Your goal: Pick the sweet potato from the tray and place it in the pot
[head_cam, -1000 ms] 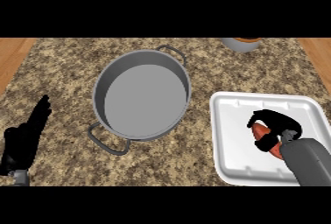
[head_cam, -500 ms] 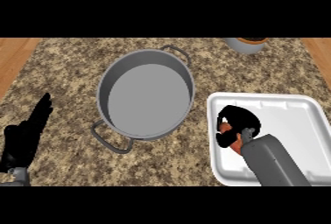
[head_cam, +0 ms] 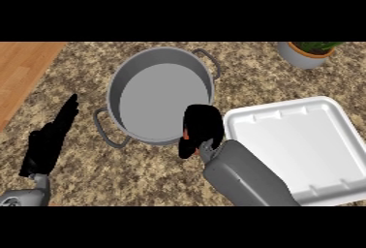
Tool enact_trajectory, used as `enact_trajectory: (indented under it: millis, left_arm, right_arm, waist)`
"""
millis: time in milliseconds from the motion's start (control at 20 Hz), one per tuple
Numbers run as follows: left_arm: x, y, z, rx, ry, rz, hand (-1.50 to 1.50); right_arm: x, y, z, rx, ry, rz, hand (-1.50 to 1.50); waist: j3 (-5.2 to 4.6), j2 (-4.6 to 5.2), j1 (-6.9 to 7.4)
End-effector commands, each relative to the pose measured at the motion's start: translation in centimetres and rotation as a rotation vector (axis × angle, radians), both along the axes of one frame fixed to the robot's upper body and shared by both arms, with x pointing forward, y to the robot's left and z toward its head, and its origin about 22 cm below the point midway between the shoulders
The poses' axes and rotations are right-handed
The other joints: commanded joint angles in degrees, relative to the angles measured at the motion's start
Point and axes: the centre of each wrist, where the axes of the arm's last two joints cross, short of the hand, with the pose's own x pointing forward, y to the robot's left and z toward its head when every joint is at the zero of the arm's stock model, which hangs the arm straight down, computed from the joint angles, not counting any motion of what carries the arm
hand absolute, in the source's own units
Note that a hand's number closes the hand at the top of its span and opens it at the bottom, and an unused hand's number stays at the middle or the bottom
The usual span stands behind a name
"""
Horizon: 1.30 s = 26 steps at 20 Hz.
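My right hand is curled round the orange sweet potato, of which only a thin orange sliver shows at the hand's left edge. The hand hovers over the right rim of the grey pot, between the pot and the white tray. The pot holds nothing that I can see, and the tray's inside is bare. At the lower left, my left hand rests open with its fingers straight, on the counter beside the pot's near handle.
A potted plant stands at the back right of the counter. The speckled counter ends at a wooden strip on the far left. The pot has a handle at the back right and one at the front left.
My right hand has lifted the sweet potato off the tray and carried it left to the pot's right rim. The left hand has moved a little closer to the pot.
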Motion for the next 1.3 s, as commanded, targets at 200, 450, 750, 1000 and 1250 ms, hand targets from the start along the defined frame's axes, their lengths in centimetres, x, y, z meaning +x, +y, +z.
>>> enact_trajectory:
  millis: [200,450,750,1000,1250]
  left_arm:
    - [1.2,-0.5,0.4,0.014,0.021,-0.012,0.0]
    - [1.3,-0.6,0.0,0.006,0.022,0.001,0.0]
    - [1.9,-0.4,0.5,0.009,0.006,0.012,0.0]
    - [1.3,0.1,-0.1,0.026,0.02,0.01,0.0]
    - [1.3,0.2,-0.2,0.001,0.01,0.039,0.0]
  right_arm:
    - [-1.4,6.4,5.7,-0.081,-0.408,-0.089,1.5]
    - [-1.8,8.7,9.1,-0.119,-0.66,-0.158,1.5]
    - [-1.7,9.5,12.4,0.055,-0.76,-0.246,1.5]
    - [-1.2,10.1,14.5,0.124,-0.815,-0.286,1.5]
    - [0.2,10.2,14.4,0.135,-0.835,-0.318,1.5]
  waist:
    - [-0.11,-0.63,0.23]
    - [-0.24,-1.14,-0.73]
    - [-0.07,-0.68,-1.16]
    - [-0.08,-0.47,-1.4]
    - [-0.04,-0.22,-2.71]
